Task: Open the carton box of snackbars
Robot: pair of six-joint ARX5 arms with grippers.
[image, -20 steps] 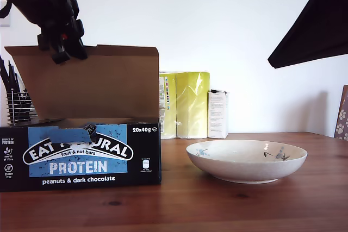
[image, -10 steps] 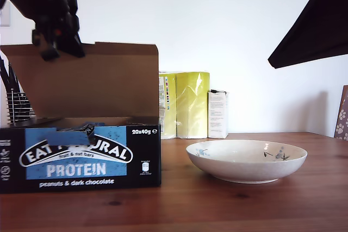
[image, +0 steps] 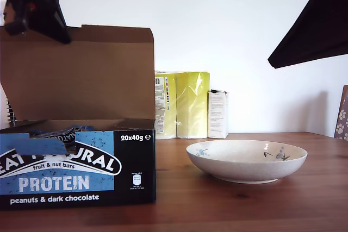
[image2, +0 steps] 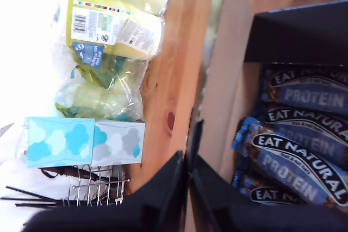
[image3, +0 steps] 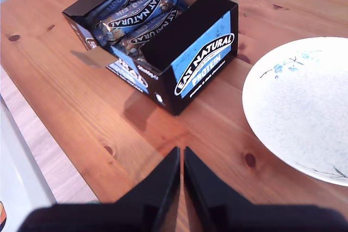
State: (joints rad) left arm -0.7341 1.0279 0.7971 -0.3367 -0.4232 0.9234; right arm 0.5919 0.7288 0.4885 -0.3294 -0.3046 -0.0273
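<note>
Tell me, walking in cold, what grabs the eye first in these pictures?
The carton box, big, black and blue, stands at the exterior view's left with its brown lid upright, pinched at the top edge by my first gripper. Inside lie the snackbars in dark wrappers. Beside the box, toward the exterior view's right, sits a white flowered bowl on the wooden table.

Snackbars (image3: 138, 17) in the carton box (image: 76, 167) at the exterior view's left, bowl (image: 246, 160) beside it.
</note>
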